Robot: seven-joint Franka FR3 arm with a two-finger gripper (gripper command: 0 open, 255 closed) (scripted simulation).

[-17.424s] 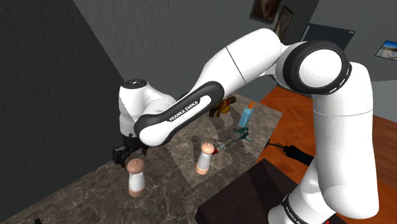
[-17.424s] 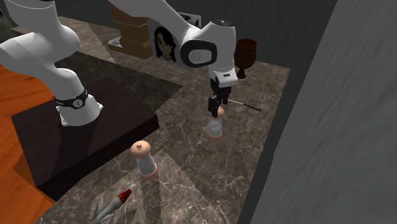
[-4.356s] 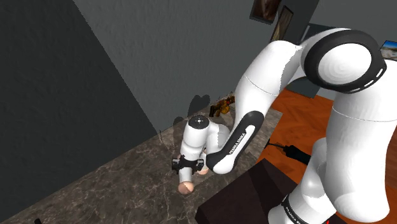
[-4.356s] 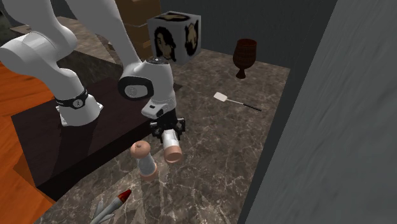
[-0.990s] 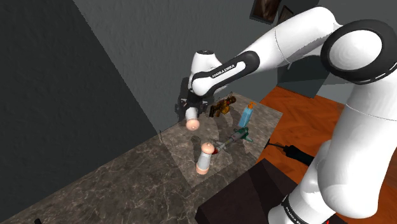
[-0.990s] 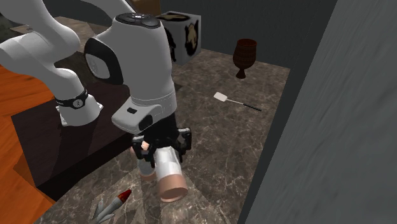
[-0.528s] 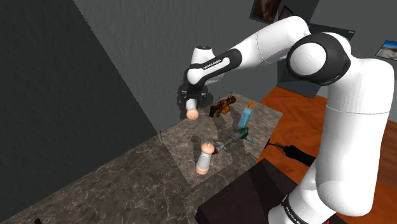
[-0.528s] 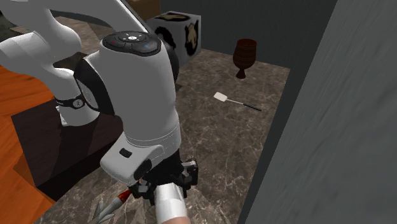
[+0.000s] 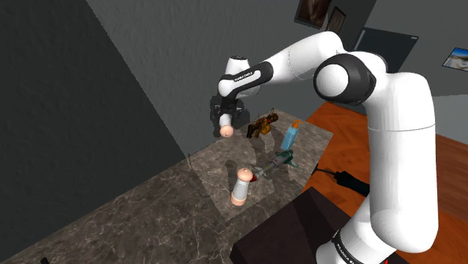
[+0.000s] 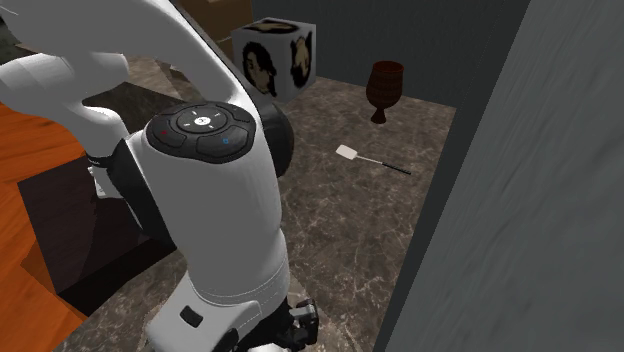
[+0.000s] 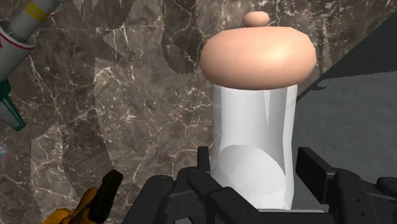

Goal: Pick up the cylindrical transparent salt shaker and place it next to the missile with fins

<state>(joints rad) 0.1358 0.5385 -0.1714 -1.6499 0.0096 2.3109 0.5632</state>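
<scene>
Shoulder view: gripper high over counter, second shaker standing near missile. Wrist view: fingers clamped on shaker body, cap outward.

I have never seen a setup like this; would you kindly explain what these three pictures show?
This is a simulated white robot arm with a black gripper. The shoulder view looks from beside its stand, the second exterior view from another spot with the arm close in front, the wrist view along the gripper. The gripper is shut on a clear cylindrical shaker with a peach cap, lifted above the dark marble countertop. On it are a matching second shaker and a grey finned missile.
</scene>
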